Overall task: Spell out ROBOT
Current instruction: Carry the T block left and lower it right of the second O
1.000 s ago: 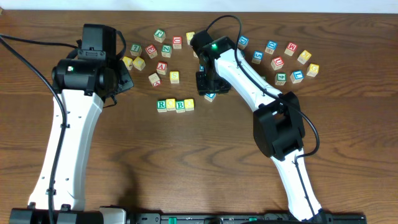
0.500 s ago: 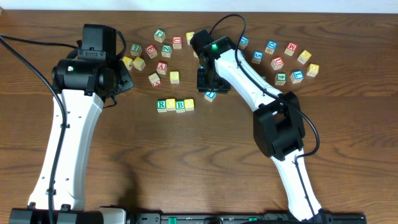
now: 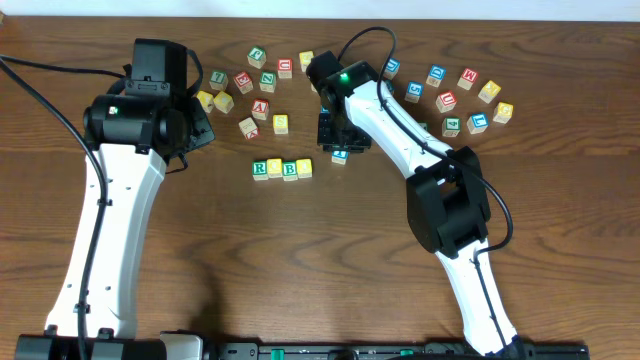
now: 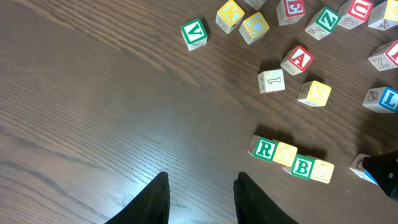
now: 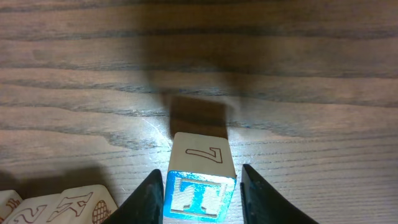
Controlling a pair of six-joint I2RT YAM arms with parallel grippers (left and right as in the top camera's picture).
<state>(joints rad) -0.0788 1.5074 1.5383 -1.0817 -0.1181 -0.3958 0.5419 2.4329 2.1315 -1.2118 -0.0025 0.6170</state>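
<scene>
The T cube sits between my right gripper fingers, and whether they're clamped on it yet I can't tell. It's just right of the R-O-B-O row. I'd square it up before sliding in. Left gripper hangs slack, gripping nothing.

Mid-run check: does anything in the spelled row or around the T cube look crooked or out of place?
The row of four wooden cubes reads R, yellow, B, yellow, but it is not straight: the green-framed B cube sits slightly lower than the green-framed R cube. The blue-framed T cube sits between the right gripper's jaws, apart from the row.
</scene>
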